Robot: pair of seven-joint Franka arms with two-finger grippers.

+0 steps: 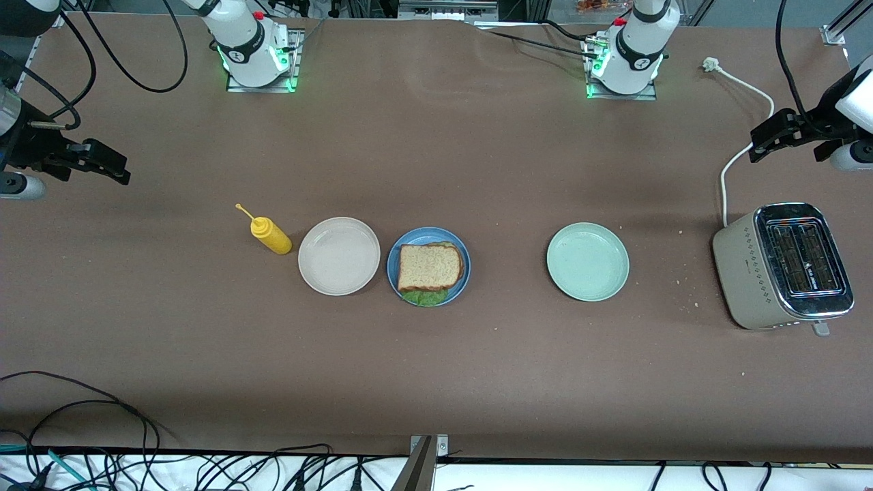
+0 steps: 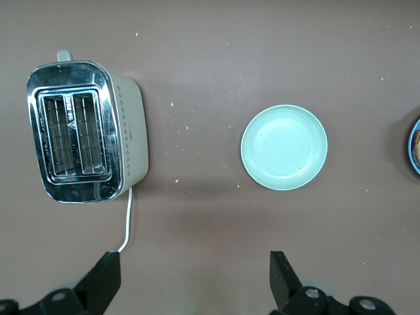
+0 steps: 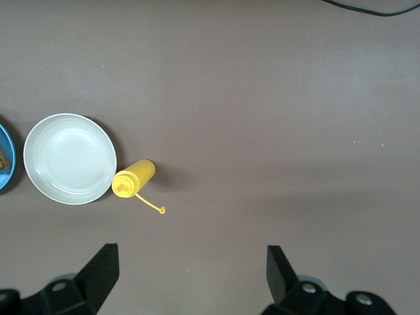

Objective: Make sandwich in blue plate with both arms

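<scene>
The sandwich [image 1: 430, 266] lies on the blue plate [image 1: 392, 266] in the middle of the table: a brown bread slice on top, green lettuce [image 1: 424, 296] sticking out at the edge nearer the camera. My right gripper [image 1: 116, 170] hangs open and empty over bare table at the right arm's end; in its wrist view [image 3: 190, 256] the jaws stand wide apart. My left gripper [image 1: 760, 140] hangs open and empty over the toaster's white cord at the left arm's end, also wide apart in its wrist view [image 2: 195, 262]. Both are well away from the plate.
A beige plate [image 1: 339, 256] sits beside the blue plate toward the right arm's end, with a yellow squeeze bottle [image 1: 271, 235] past it. A pale green plate [image 1: 587, 261] and a toaster [image 1: 784, 266] with its cord [image 1: 726, 184] sit toward the left arm's end. Crumbs lie near the toaster.
</scene>
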